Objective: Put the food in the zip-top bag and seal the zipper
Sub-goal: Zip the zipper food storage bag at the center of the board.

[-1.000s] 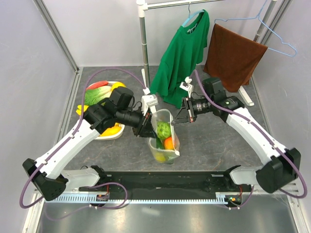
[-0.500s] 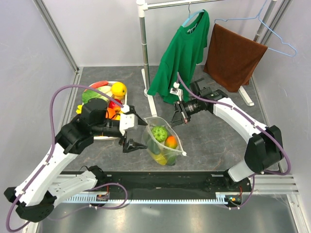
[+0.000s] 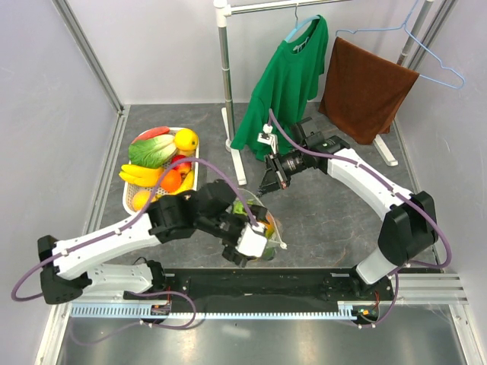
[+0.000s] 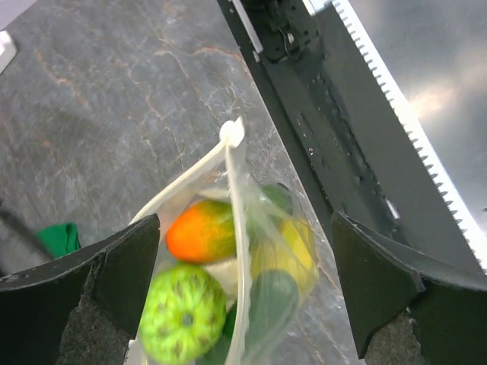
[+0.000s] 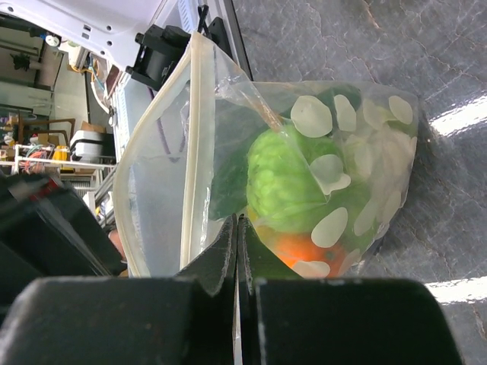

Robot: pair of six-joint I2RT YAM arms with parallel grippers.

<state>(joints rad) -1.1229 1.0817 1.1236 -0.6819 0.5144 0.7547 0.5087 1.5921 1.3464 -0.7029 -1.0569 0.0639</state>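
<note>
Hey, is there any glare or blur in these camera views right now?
Top view: evenly lit, sharp. Left wrist view: glare on the metal surface, near pincer fingers soft. Right wrist view: glare streaks on the tabletop; zip-top bag in focus.

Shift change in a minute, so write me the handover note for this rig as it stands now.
The left gripper: jaws wide open, straddling the zip-top bag, holding nothing.
The right gripper: jaws shut, tips against the bag's film; whether they pinch it cannot be told.
The bag lies on the table in front of the arms, mouth apart, zipper unsealed.
Done: a bumpy green fruit, an orange fruit and a yellow piece are inside.
Left: press the zipper shut.
</note>
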